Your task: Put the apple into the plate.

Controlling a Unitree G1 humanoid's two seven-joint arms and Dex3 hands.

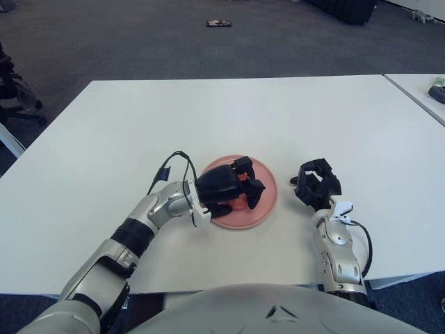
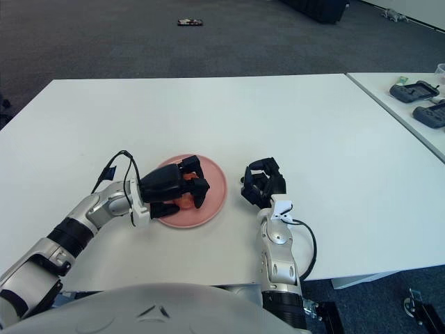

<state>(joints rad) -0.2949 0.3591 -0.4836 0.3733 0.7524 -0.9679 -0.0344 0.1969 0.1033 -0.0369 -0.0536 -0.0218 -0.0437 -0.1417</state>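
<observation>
A pink plate (image 1: 268, 189) sits on the white table (image 1: 229, 118) a little in front of me. The red apple (image 1: 239, 203) lies low in the plate, mostly hidden under my left hand (image 1: 243, 195), whose black fingers are shut around it from above and from the left. Only a sliver of the apple (image 2: 184, 202) shows between the fingers. My right hand (image 1: 316, 182) shows just right of the plate, apart from it, with its fingers loosely curved and holding nothing.
A second table (image 2: 417, 118) stands at the right with dark devices (image 2: 410, 90) on it. A small dark object (image 1: 218, 23) lies on the carpet far ahead. A chair base (image 1: 14, 97) shows at the far left.
</observation>
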